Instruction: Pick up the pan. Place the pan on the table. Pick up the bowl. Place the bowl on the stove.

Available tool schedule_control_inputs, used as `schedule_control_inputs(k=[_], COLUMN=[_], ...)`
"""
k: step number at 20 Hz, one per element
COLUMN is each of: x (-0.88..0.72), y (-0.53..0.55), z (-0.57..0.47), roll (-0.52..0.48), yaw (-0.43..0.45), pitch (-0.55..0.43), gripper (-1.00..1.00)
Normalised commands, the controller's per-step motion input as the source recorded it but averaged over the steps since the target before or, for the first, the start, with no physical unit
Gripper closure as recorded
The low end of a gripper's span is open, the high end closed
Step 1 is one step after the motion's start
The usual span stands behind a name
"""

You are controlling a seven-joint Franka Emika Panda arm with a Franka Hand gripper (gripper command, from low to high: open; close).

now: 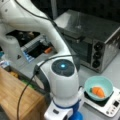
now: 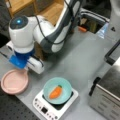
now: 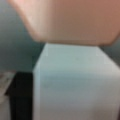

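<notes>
In the wrist view, the pinkish pan (image 3: 75,20) fills the top of the frame, a white gripper finger (image 3: 75,85) running down to the bottom edge. Whether the gripper (image 2: 23,68) is clenched or released cannot be told; in a front view it sits at middle left, at the handle end of the pan (image 2: 14,81), which is up above the grey table (image 2: 82,57) at lower left. One turquoise bowl (image 2: 57,90) stands on the one white stove (image 2: 47,106) at bottom centre, one orange carrot-like piece (image 2: 55,92) inside. In a front view the bowl (image 1: 98,87) and stove (image 1: 110,105) appear at lower right. One wooden block (image 1: 15,100) is at lower left; farther back, one silver toaster oven (image 1: 92,37) fills the upper right.
</notes>
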Motion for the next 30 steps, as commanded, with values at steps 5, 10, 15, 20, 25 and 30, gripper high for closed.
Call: schedule_control_inputs(k=[5, 10, 15, 20, 25, 30], x=[-0.39, -0.39, -0.32, -0.29, -0.25, -0.21], y=[0.2, 0.2, 0.16, 0.12, 0.11, 0.12], z=[-0.14, -0.17, -0.16, -0.11, -0.08, -0.08], roll=[-0.1, -0.124, -0.143, -0.148, -0.157, -0.151], yaw=[-0.054, -0.052, -0.042, -0.037, -0.039, -0.035], pitch=[-0.179, -0.213, -0.25, -0.246, -0.229, -0.219], gripper=[1.0, 1.0, 1.0, 1.0, 1.0, -1.0])
